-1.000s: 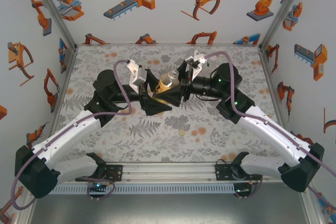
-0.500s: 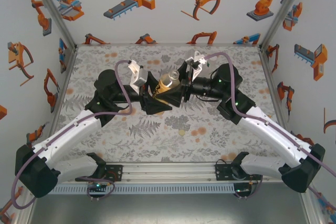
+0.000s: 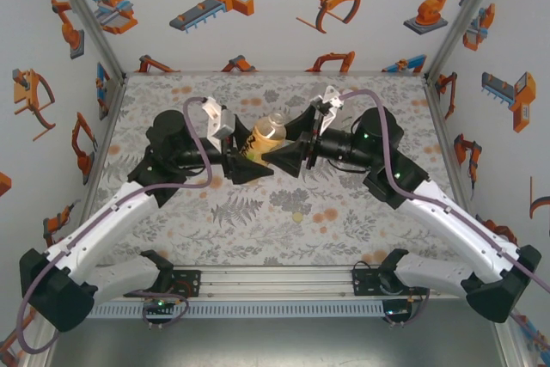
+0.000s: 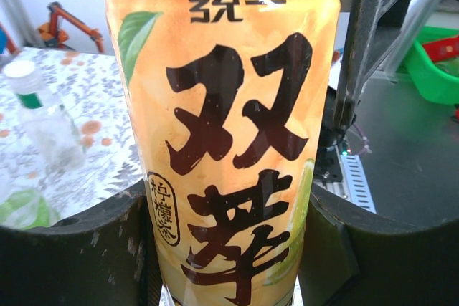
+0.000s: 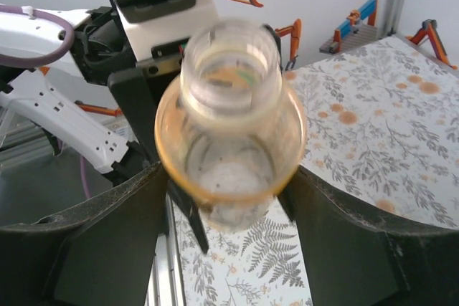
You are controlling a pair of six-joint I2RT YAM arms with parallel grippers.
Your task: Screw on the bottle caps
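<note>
My gripper is clamped on an amber bottle, which stands upright and close before me. Its pale orange label carries large dark Chinese characters, a green leaf at the upper left and a small oval stamp lower down. My two dark fingers press its sides, one from each side. To the left, on the flowered mat, a clear bottle stands well apart, with a white cap on it and a green band under the cap. Below it a green see-through thing is cut off by my finger; I cannot tell what it is. To the right are a dark finger of my right gripper and a green bin.
</note>
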